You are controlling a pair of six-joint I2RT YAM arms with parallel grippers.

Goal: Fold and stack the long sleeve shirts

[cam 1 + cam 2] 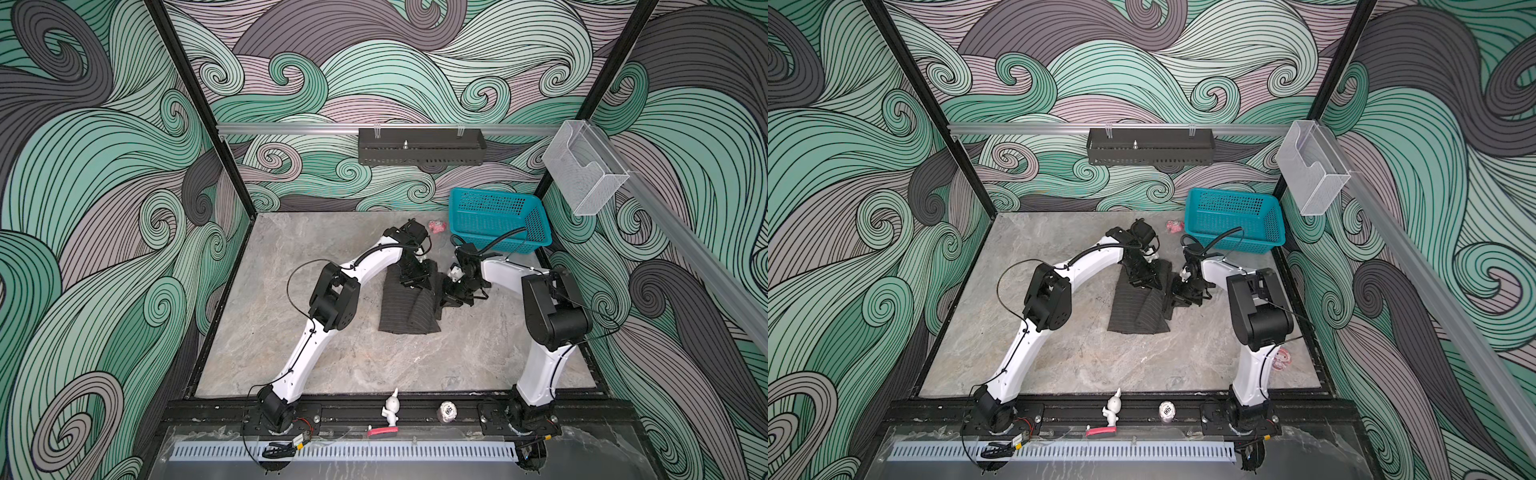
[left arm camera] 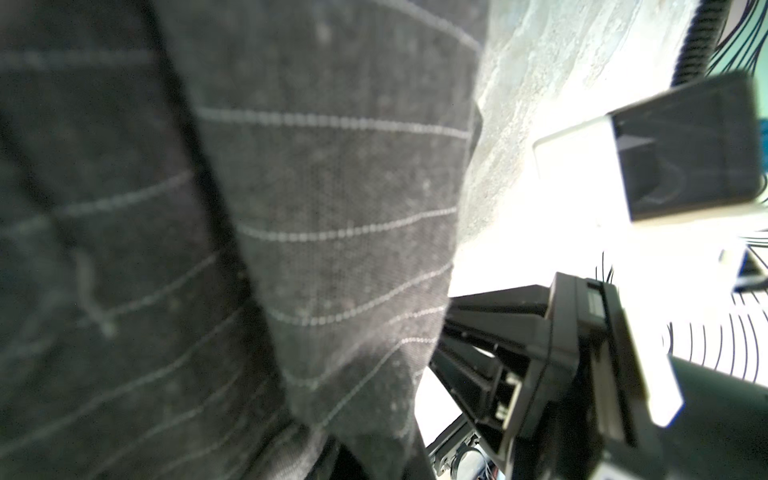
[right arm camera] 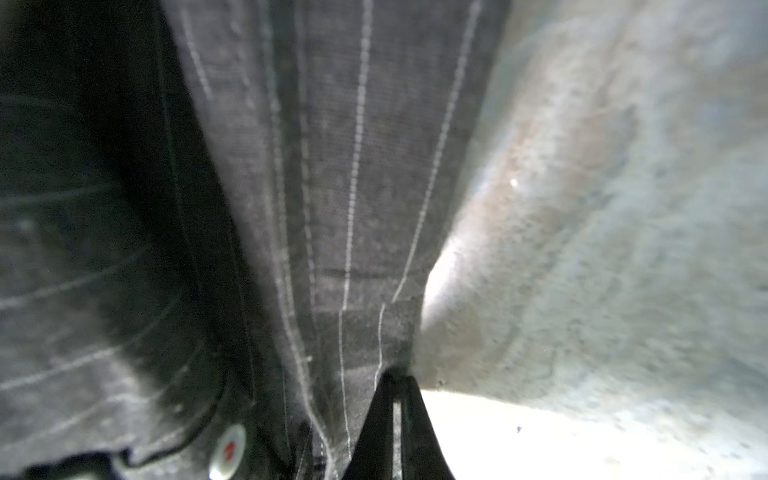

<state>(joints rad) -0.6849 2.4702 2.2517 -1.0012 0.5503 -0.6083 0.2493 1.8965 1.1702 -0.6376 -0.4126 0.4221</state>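
The long sleeve shirt (image 1: 405, 309) (image 1: 1136, 309), dark with thin pale pinstripes, lies partly folded in the middle of the marble table (image 1: 332, 361). My left gripper (image 1: 415, 282) (image 1: 1144, 282) is down on its far edge. In the left wrist view striped cloth (image 2: 332, 208) hangs right before the camera and the black jaws show beside it at the lower right. My right gripper (image 1: 449, 298) (image 1: 1177, 300) is at the shirt's right edge. In the right wrist view it (image 3: 395, 382) pinches the hem of the fabric (image 3: 353, 187). A pale round button (image 3: 226, 451) shows nearby.
A teal basket (image 1: 496, 220) (image 1: 1235, 218) stands at the back right, with a small pink toy (image 1: 436, 226) beside it. A white figurine (image 1: 390, 409) and a small ball (image 1: 446, 411) sit on the front rail. A black shelf (image 1: 419, 147) and a clear box (image 1: 582, 166) hang on the walls.
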